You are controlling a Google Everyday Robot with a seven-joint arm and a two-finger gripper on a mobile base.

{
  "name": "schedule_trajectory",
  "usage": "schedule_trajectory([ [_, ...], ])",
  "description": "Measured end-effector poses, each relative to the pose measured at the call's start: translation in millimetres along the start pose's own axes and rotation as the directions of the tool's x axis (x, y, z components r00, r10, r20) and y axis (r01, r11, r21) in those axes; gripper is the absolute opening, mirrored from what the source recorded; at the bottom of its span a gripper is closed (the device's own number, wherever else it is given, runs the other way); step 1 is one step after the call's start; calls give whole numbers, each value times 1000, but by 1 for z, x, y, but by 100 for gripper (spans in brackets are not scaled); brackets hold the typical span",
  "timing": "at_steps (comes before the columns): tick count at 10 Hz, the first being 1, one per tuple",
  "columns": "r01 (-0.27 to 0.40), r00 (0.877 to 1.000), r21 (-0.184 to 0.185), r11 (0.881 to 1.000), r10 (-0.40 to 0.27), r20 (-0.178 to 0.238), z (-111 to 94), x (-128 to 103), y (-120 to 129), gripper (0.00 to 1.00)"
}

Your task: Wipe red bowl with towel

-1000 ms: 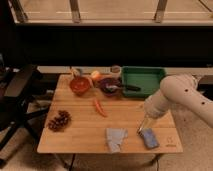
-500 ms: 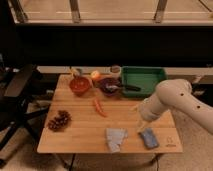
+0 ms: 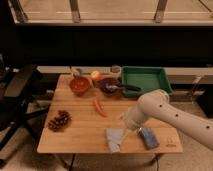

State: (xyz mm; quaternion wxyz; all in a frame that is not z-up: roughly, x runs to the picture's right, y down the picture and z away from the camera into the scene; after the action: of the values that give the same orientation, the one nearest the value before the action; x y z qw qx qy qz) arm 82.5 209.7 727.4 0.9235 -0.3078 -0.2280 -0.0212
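The red bowl (image 3: 80, 85) is small, round and orange-red, and stands at the back left of the wooden table (image 3: 80, 132). The towel (image 3: 114, 139), a pale gray-blue folded cloth, lies flat near the table's front edge. My gripper (image 3: 127, 131) hangs from the white arm that reaches in from the right. It sits just above the towel's right edge, open, with nothing between its fingers. The bowl is far from it, up and to the left.
A blue sponge block (image 3: 148, 137) lies right of the towel. A dark maroon bowl with a utensil (image 3: 109, 85), a green tray (image 3: 145, 80), a cup (image 3: 116, 69) and a round fruit (image 3: 95, 75) line the back. A red chili (image 3: 99, 107) and grapes (image 3: 59, 121) lie mid-table. A black chair (image 3: 17, 95) stands at the left.
The arm has swung left, carrying the gripper from over the blue sponge to the towel's right edge. The objects on the table have not moved.
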Motion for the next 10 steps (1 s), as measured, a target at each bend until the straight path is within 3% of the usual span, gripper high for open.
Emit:
schedule_trajectory([
  [4,2,999,-71,997,0,35,41,-7,4,65],
  [10,-63,993,-118,991,73,89,77,1,11,65],
])
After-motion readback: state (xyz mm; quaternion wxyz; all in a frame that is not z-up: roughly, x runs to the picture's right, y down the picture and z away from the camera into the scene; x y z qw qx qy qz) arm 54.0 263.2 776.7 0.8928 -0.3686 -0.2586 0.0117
